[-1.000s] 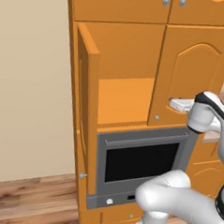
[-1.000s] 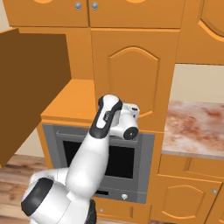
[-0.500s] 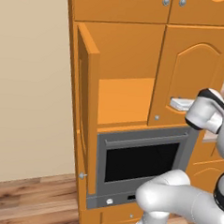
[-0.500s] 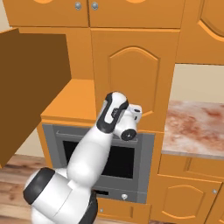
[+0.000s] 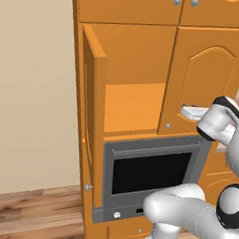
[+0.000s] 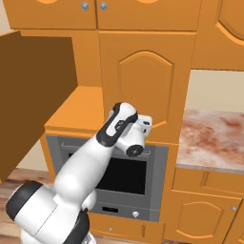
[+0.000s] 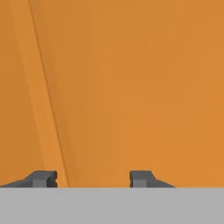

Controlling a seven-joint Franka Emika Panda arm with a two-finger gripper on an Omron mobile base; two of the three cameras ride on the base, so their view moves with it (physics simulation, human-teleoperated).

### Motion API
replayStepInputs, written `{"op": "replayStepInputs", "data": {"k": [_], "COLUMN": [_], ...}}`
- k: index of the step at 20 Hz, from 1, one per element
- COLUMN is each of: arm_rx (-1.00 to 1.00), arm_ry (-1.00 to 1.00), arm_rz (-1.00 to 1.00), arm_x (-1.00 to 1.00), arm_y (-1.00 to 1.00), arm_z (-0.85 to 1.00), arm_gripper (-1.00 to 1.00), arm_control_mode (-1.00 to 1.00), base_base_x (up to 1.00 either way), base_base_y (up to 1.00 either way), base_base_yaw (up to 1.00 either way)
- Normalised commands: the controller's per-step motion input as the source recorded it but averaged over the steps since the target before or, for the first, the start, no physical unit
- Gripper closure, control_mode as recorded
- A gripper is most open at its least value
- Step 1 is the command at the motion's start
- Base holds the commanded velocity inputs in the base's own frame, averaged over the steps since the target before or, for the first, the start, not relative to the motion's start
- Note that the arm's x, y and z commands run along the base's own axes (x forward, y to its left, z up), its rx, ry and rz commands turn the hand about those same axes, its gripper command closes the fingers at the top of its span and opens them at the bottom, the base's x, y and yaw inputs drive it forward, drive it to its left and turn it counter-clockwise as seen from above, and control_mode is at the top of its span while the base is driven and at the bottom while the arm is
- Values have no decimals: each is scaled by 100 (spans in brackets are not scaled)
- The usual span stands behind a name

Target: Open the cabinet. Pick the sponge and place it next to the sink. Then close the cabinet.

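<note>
Gripper (image 7: 92,178) faces orange cabinet wood at close range, fingertips parted with nothing between them. Cabinet (image 5: 144,78) fills the centre of the left base view: its left door stands open, its right door shut just beyond the hand. Oven (image 5: 151,168) sits below. I cannot find the sponge.

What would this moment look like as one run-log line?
cabinet: left door open, right door shut | gripper: open, empty, close to right door | oven: shut
</note>
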Motion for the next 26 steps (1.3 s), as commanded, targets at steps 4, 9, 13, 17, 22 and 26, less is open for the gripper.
{"op": "replayStepInputs", "data": {"k": [4,9,13,17,22,26], "arm_rx": [0,0,-3,-15,-12,0], "arm_ry": [0,0,21,48,50,18], "arm_rz": [0,0,0,0,1,4], "arm_x": [-84,-79,-47,-19,-35,-67], "arm_y": [0,0,0,0,0,0], "arm_z": [64,73,77,59,19,-6], "arm_gripper": [-100,-100,-100,-100,-100,-100], "arm_control_mode": [-100,-100,-100,-100,-100,-100], "base_base_x": [0,0,0,0,0,0], "base_base_y": [0,0,0,0,0,0], "base_base_yaw": [0,0,0,0,0,0]}}
